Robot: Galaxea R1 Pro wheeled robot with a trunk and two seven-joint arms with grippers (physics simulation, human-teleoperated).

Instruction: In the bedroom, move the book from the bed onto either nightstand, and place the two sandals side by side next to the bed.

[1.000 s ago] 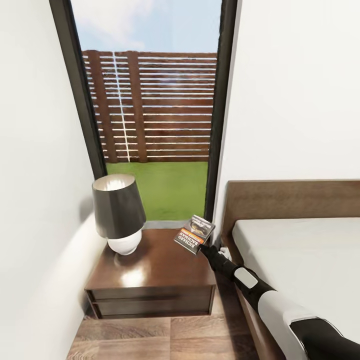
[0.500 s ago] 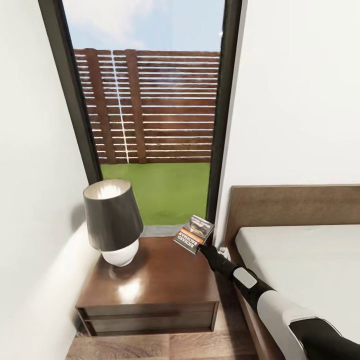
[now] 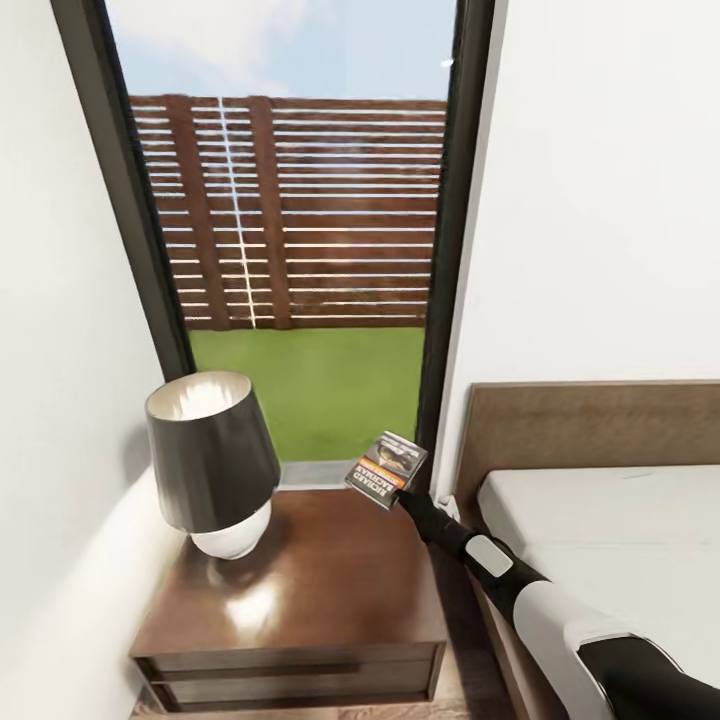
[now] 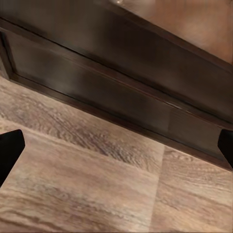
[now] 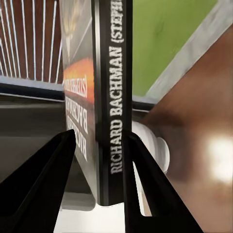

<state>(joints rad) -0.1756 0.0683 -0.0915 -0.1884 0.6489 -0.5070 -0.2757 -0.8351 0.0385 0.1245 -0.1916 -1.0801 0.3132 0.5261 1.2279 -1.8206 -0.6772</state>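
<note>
1. The right end effector (image 5: 99,160) is clamped on the book (image 3: 388,468), a finger on each cover (spine lettering faces the wrist camera).
2. The book hangs tilted above the nightstand (image 3: 320,580), just off its back corner nearest the bed (image 3: 600,540).
3. A lamp (image 3: 212,462) stands beyond it.
4. The left end effector (image 4: 116,145) is spread wide over the floor (image 4: 87,184).

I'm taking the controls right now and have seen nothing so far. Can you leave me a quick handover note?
Right gripper: shut on the small dark-grey paperback book, held in the air above the back right corner of the low dark-brown wooden nightstand.
Left gripper: open, holding nothing, low over the wood-plank floor in front of the nightstand.
Black-shaded lamp stands on the nightstand's left side.
Done: book lifted off the bed.
Left: set the book down; pair the sandals beside the bed.
</note>
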